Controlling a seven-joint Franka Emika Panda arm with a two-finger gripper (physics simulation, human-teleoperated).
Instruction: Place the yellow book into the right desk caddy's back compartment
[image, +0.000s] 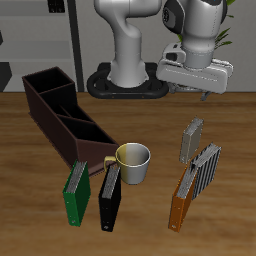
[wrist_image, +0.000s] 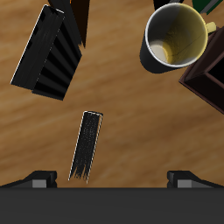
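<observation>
The yellow book (image: 192, 140) stands well below the parted fingers (wrist_image: 38, 178).

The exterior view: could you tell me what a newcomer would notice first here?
Probably the long dark right desk caddy running back across the table, with a pale mug at its near end. Next, the books standing upright, among them the yellow book, with the hand hovering above it.

The arm (image: 135, 40) is glossy white with rounded segments and dark grey joint bands, on a black base plate (image: 128, 86). The gripper (image: 200, 92) is a pale grey block with dark fingers.
</observation>
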